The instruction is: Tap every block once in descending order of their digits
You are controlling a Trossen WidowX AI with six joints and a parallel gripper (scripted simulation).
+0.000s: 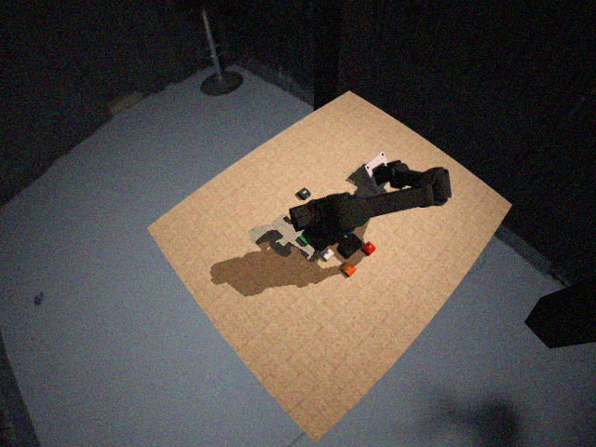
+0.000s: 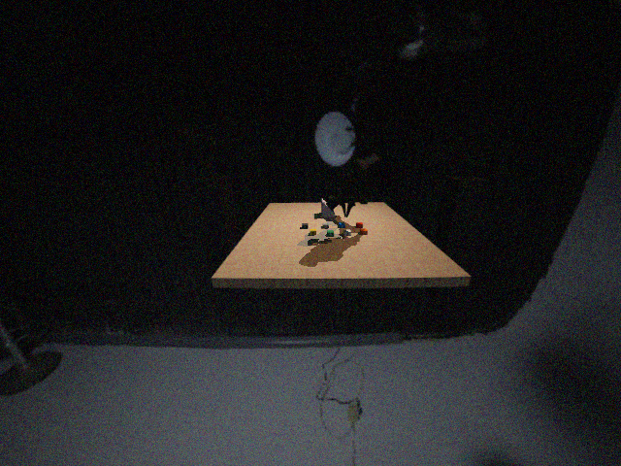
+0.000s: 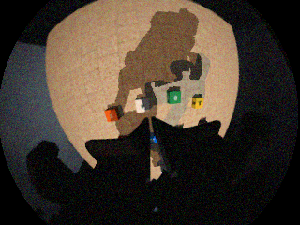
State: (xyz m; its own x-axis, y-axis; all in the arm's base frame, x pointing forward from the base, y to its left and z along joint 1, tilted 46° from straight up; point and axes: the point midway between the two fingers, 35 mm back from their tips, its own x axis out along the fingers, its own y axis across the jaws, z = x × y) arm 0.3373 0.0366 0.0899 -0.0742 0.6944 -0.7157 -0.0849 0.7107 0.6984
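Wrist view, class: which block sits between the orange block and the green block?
The white block sits between the orange block and the green block, as the wrist view shows.

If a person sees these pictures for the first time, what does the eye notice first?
First, the black arm stretched low across the middle of the tan table, casting a large brown shadow toward its front-left. Next, the small bright blocks beside it: a red block, an orange block and a white block.
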